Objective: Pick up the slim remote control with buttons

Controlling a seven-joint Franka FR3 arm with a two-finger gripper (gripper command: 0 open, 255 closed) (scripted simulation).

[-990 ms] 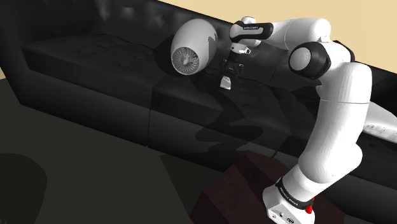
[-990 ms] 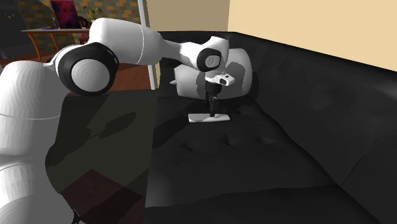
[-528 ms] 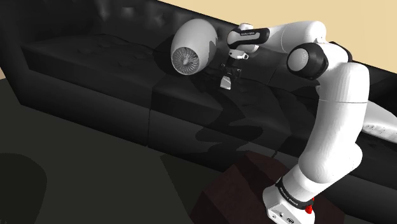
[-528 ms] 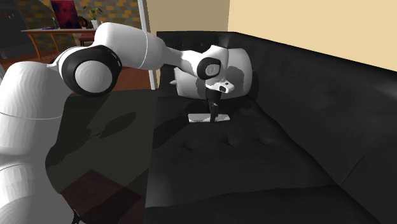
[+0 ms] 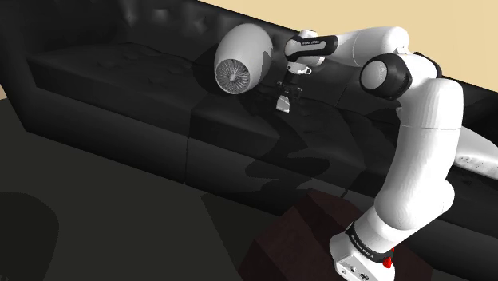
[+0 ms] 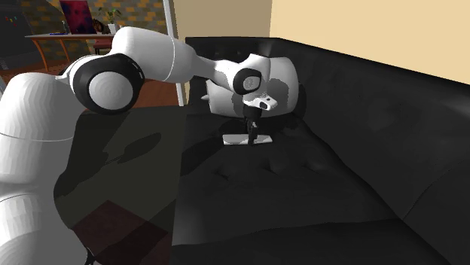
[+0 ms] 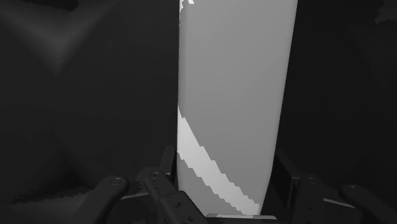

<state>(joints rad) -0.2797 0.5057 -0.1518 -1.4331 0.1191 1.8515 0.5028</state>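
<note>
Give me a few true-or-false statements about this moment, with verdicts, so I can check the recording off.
1. The remote lies flat on the seat of the sofa. True.
2. The remote is drawn bright red. False: it is plain grey-white, with no buttons showing.
3. The hand is down at the remote, right over it. True.
4. The rounded white thing stands on the floor. False: it rests on the sofa against the backrest, just beyond the remote.
5. The sofa is beige. False: the sofa is black; it is the wall behind it that is beige.
</note>
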